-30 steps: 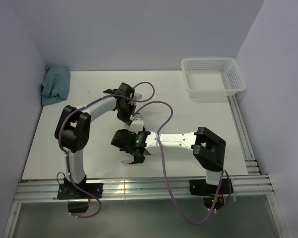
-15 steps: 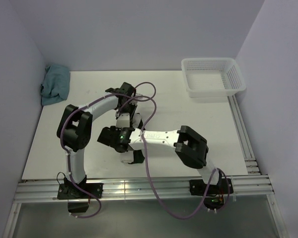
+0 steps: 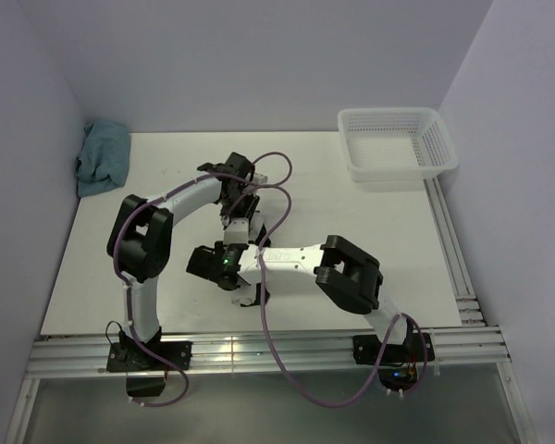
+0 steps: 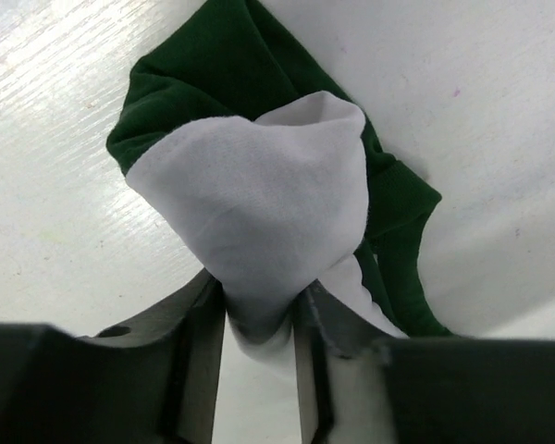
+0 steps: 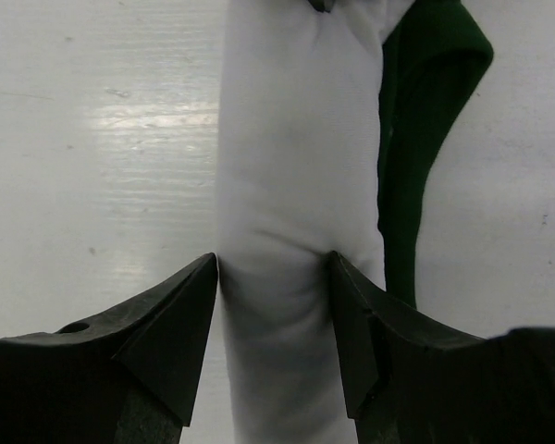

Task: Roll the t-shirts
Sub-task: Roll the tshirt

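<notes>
The t-shirt (image 4: 259,185) is a cream-white roll with a dark green sleeve (image 4: 222,55) bunched behind it, lying on the white table. My left gripper (image 4: 259,296) holds one pinched end of the white cloth, with both fingers touching it. In the right wrist view the roll (image 5: 296,139) runs lengthwise between the fingers, its green sleeve (image 5: 425,74) along the right side. My right gripper (image 5: 273,264) is closing around the roll's middle but is not yet squeezing it. In the top view both grippers, left (image 3: 237,220) and right (image 3: 248,289), meet at the table's centre and hide most of the shirt.
A teal-blue cloth (image 3: 102,157) lies crumpled at the back left corner. A white mesh basket (image 3: 396,143) stands at the back right. Metal rails (image 3: 449,250) run along the right and near edges of the table.
The right arm has swung left, its elbow folding in toward the table's centre and its wrist sliding left. The left gripper has shifted only slightly.
</notes>
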Available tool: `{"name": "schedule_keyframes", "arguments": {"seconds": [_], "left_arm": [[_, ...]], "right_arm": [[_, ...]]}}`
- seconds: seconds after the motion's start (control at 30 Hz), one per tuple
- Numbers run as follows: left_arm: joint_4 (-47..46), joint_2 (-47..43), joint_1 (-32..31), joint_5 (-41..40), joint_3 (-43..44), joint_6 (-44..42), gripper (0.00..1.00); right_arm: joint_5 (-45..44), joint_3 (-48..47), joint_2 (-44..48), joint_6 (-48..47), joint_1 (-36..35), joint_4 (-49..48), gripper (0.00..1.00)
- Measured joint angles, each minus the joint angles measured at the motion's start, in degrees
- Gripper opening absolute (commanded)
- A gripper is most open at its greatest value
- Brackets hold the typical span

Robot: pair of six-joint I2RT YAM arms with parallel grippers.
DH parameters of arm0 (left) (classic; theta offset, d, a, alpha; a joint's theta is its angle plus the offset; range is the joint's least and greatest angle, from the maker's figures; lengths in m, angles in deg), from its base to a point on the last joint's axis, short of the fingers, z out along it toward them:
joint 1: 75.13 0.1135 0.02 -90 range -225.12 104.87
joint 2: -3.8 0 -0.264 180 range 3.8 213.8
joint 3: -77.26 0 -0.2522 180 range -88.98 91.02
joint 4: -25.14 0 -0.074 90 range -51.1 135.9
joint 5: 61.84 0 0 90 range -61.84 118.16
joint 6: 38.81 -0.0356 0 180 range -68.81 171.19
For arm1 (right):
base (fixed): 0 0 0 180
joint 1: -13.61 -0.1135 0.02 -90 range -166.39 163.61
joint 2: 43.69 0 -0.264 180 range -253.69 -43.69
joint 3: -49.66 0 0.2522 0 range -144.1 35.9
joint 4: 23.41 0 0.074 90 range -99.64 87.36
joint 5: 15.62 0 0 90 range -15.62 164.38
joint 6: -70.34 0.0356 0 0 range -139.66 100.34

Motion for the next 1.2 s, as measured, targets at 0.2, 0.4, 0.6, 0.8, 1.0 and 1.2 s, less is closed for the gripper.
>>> {"name": "schedule_keyframes", "arguments": {"seconds": [0.2, 0.4, 0.6, 0.8, 1.0, 1.2], "left_arm": [[0.4, 0.2, -0.1, 0.6, 1.5, -0.7, 0.56], [0.7, 0.2, 1.2, 4.2, 4.2, -2.3, 0.67], [0.4, -1.9, 5.6, 12.9, 3.7, -6.6, 0.75], [-0.5, -5.5, 10.3, 21.8, -1.6, -10.2, 0.77], [-3.8, -5.5, 12.1, 29.5, -7.9, -12.0, 0.82], [-8.6, -4.0, 12.0, 34.1, -11.2, -11.7, 0.81]], "right_arm": [[-0.3, 2.9, 0.7, 1.5, 0.0, -0.9, 0.57], [-0.4, 6.0, 2.5, 2.5, 0.0, -3.5, 0.47], [0.3, 14.2, 7.2, 2.4, 0.2, -12.5, 0.46], [3.7, 23.9, 12.9, 2.5, 1.6, -24.0, 0.45], [6.2, 30.8, 16.4, 2.5, 2.7, -33.1, 0.46], [9.2, 38.0, 19.6, 3.4, 3.9, -43.0, 0.46]]}}
